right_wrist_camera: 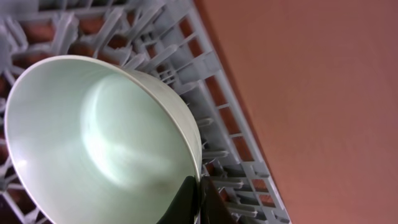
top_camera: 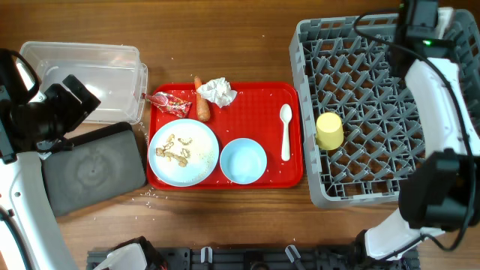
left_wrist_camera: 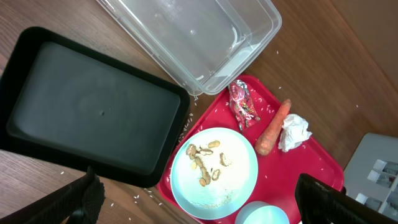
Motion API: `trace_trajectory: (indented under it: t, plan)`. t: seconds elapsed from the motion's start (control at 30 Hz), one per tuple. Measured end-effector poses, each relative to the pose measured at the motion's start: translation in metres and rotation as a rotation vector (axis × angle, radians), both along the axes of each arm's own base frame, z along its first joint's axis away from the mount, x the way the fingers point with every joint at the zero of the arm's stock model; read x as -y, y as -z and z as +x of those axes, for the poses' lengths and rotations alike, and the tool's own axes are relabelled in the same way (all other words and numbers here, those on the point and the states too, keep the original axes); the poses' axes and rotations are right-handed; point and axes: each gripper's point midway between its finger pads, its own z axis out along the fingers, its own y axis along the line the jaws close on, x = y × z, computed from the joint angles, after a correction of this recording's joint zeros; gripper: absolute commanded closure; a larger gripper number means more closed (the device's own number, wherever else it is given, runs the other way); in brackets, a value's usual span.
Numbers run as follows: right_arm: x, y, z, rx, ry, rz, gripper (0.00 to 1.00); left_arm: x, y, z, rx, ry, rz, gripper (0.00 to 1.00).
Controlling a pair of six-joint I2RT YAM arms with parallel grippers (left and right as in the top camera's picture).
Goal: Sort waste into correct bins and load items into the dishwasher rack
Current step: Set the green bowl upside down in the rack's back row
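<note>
My right gripper [right_wrist_camera: 196, 199] is shut on the rim of the mint-green bowl [right_wrist_camera: 93, 143], holding it tilted over the far edge of the grey dishwasher rack [top_camera: 360, 97]; my arm hides the bowl in the overhead view. A yellow cup [top_camera: 329, 130] lies in the rack. The pale plate [top_camera: 184, 152] with beige scraps [top_camera: 174, 150], pale-blue bowl [top_camera: 243, 161], white spoon [top_camera: 286, 131], red wrapper [top_camera: 170, 103], carrot [top_camera: 202, 103] and tissue [top_camera: 217, 92] lie on the red serving tray [top_camera: 292, 97]. My left gripper [left_wrist_camera: 199, 186] is open and empty, high above the black tray's far edge.
The clear tub [top_camera: 90, 75] stands at the far left, with the black tray [top_camera: 94, 169] in front of it; both touch the red tray's left side. Rice grains are scattered on the wood around them. The rack fills the right side.
</note>
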Motion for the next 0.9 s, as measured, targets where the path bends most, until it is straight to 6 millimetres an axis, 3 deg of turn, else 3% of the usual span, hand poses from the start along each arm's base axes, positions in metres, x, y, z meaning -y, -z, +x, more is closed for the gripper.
trace_trajectory:
  t: [0.07,0.23,0.5,0.7,0.77,0.87,0.9]
  plan:
    - [0.001,0.014,0.003,-0.063,-0.003,-0.032,0.96,0.0,0.0,0.0,0.0,0.0,0.0,0.0]
    - [0.004,0.018,0.002,-0.095,0.018,-0.082,0.96,0.0,0.0,0.0,0.0,0.0,0.0,0.0]
    - [-0.039,0.02,0.016,-0.109,-0.074,-0.107,0.96,0.0,0.0,0.0,0.0,0.0,0.0,0.0]
    - [-0.042,0.03,0.007,-0.157,-0.071,-0.08,0.95,0.0,0.0,0.0,0.0,0.0,0.0,0.0]
    - [-0.045,0.032,0.003,-0.179,-0.074,-0.078,0.87,0.0,0.0,0.0,0.0,0.0,0.0,0.0]
    - [-0.06,0.043,0.001,-0.201,-0.107,-0.016,0.59,0.0,0.0,0.0,0.0,0.0,0.0,0.0]
    - [-0.07,0.048,0.001,-0.199,-0.131,0.029,0.54,0.0,0.0,0.0,0.0,0.0,0.0,0.0]
